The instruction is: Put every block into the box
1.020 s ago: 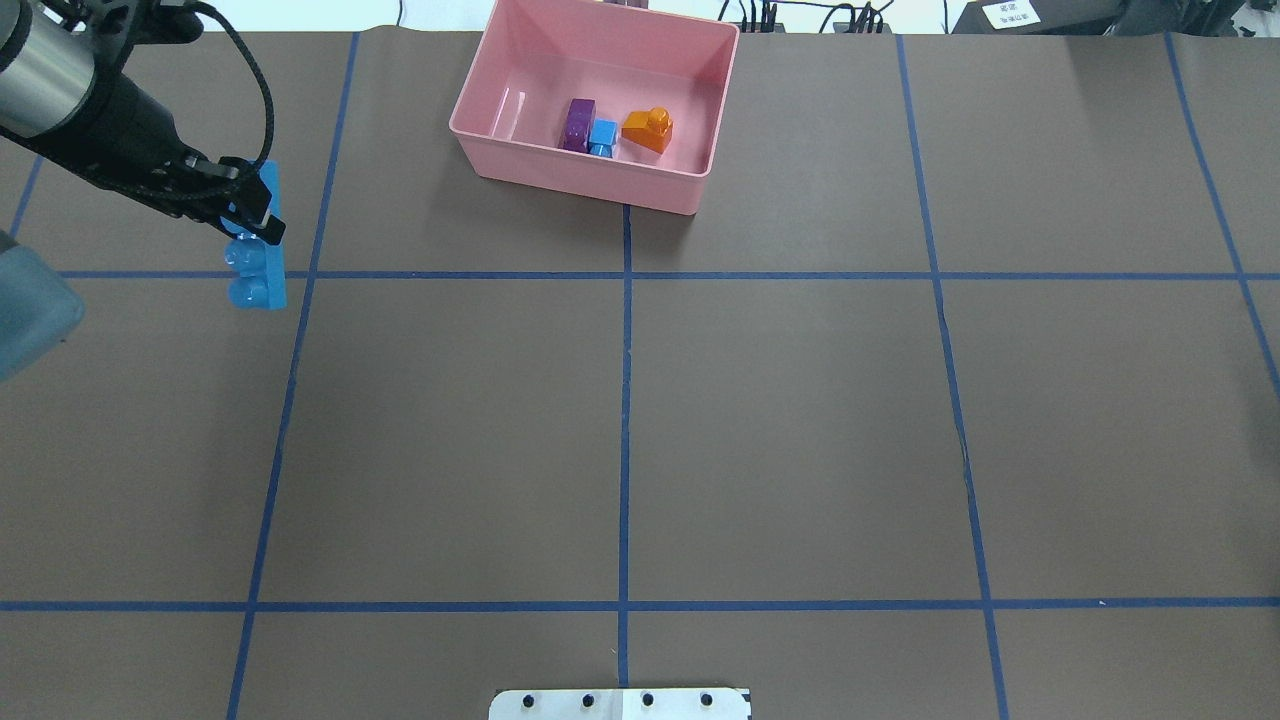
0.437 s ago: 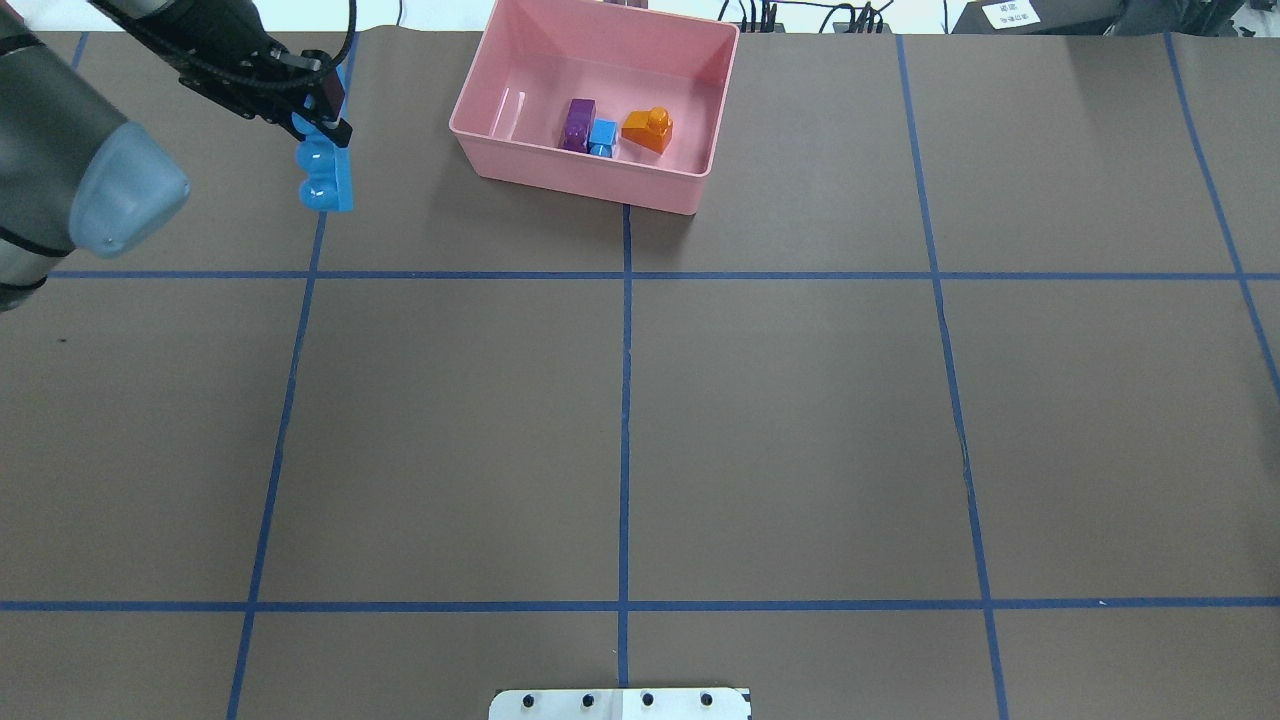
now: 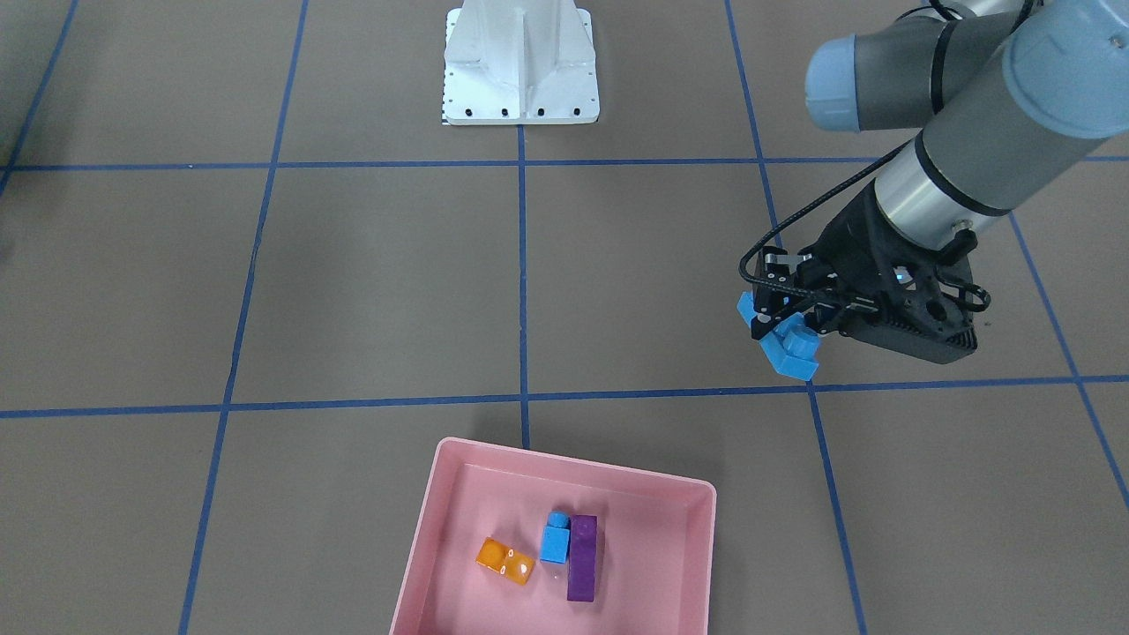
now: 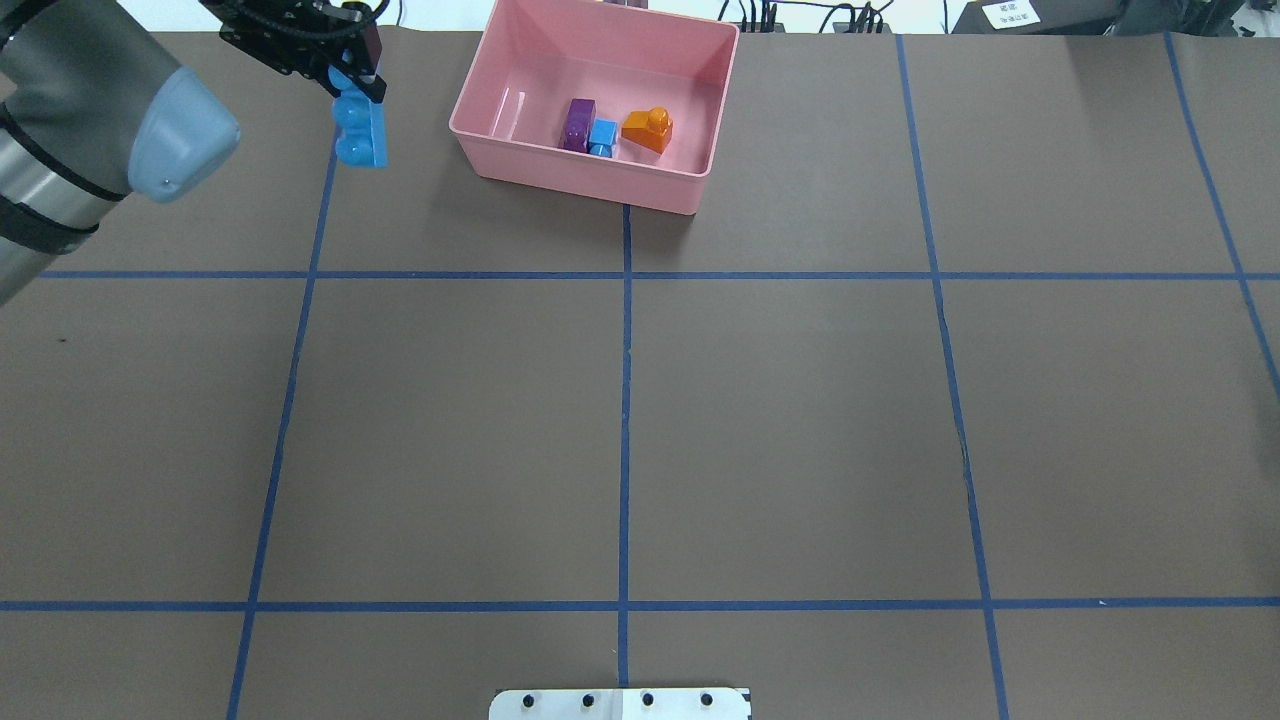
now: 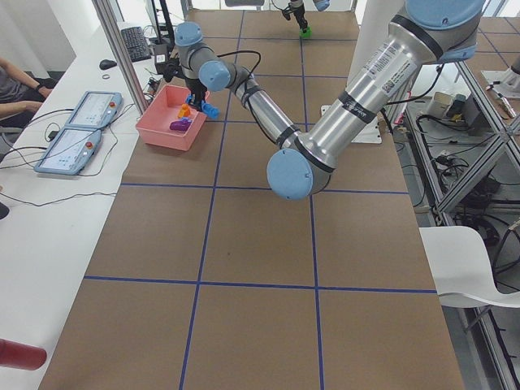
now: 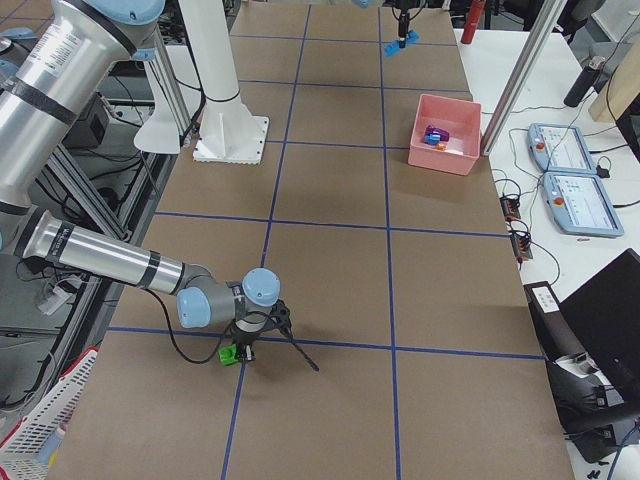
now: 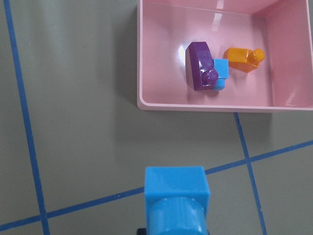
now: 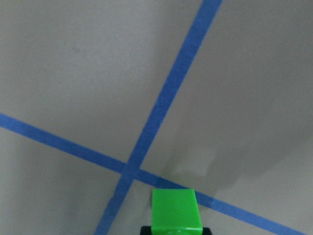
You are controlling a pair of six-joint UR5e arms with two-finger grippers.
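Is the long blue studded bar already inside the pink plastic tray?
No, the long blue bar hangs in the left gripper, outside and beside the pink tray.

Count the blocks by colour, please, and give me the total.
Blue: 2, the small blue cube in the box and the long blue bar held in the left gripper
Purple: 1, the purple block
Orange: 1, the orange block
Green: 1, the green cube
Total: 5
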